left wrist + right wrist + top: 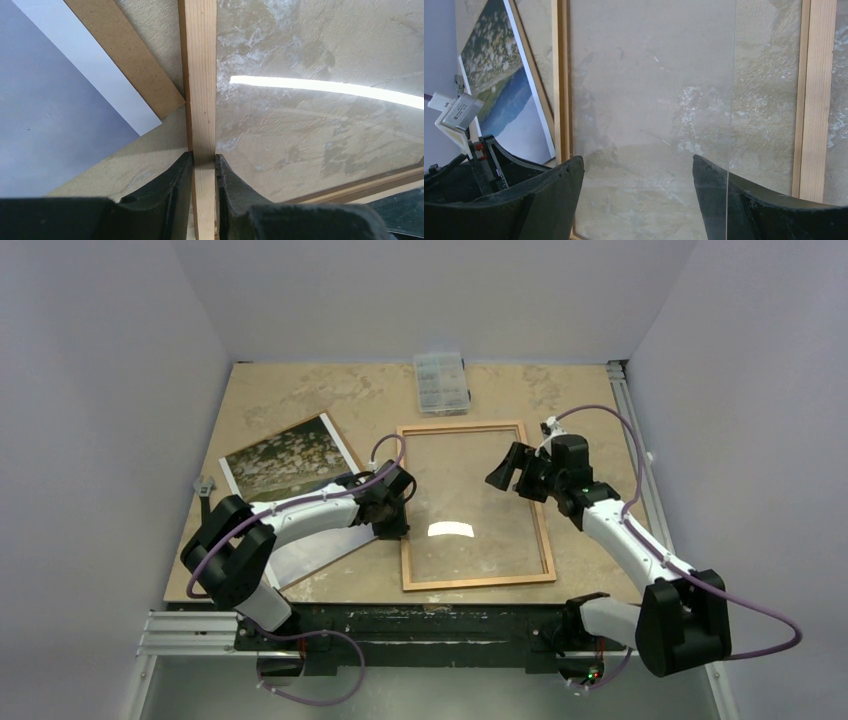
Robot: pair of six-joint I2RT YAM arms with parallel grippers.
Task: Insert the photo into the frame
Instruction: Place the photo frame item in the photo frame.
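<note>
We are counting one large glossy landscape photo (285, 455), one thin-railed orange-brown wooden frame (480, 582) with a clear pane, one plain brown backing board (125, 55) and one small clear plastic compartment box (441, 382) on the tan desk (300, 390), plus two black end effectors. The photo is lying picture side up on the backing board, left of the frame. It is just beside the left end effector (204, 157) and well apart from the right end effector (639, 165). The frame is lying flat mid-desk. We are seeing the left end effector clamped on the frame's left rail, one finger on each side. The right end effector is hovering over the pane, jaws wide apart, holding nothing.
</note>
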